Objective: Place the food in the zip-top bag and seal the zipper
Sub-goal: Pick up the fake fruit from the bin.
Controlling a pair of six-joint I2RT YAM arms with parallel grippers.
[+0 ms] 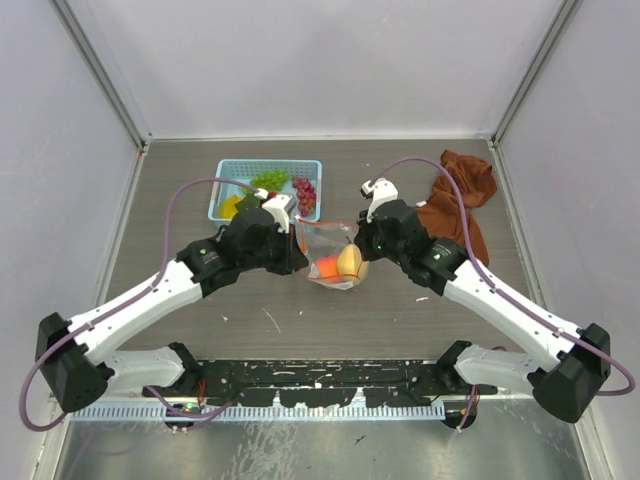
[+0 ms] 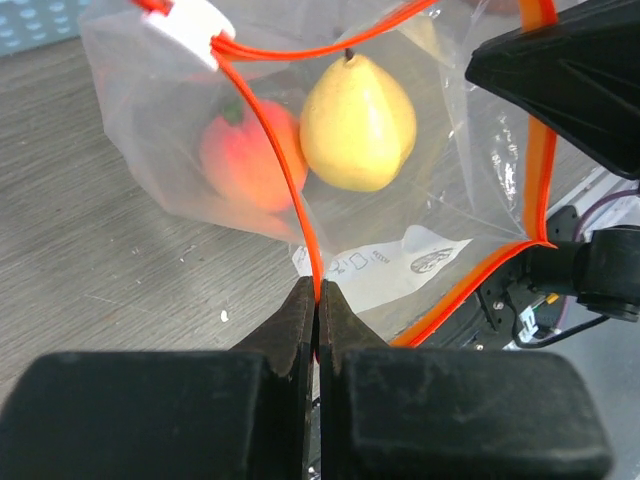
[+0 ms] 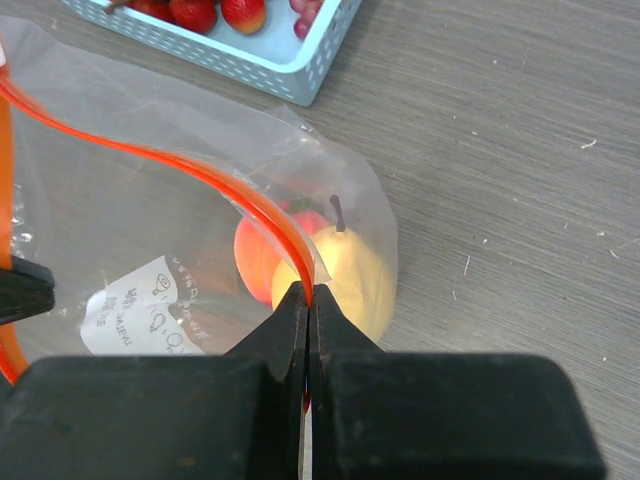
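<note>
Pinching the red-orange zipper (image 2: 275,150) with the left pincer (image 2: 317,290), fingers fully closed on the strip at one side of the mouth. Clamping the same strip with the right pincer (image 3: 308,295) on the opposite side, likewise closed tight on it. Holding the zip-top bag (image 1: 330,245) between both arms with its mouth spread open, just in front of the light-blue basket (image 1: 240,175); hard to tell whether lifted or resting on the counter (image 1: 300,310). Already inside: yellow pear-shaped fruit (image 2: 358,125) and orange-red peach (image 2: 245,160), side by side. Left in the basket: green grapes (image 1: 270,180), purple grapes (image 1: 303,195), strawberries (image 3: 195,12). Looks only part-loaded, so too early for sealing. Next probably calls for freeing one pincer to fetch more fruit while holding the mouth open with the other.
</note>
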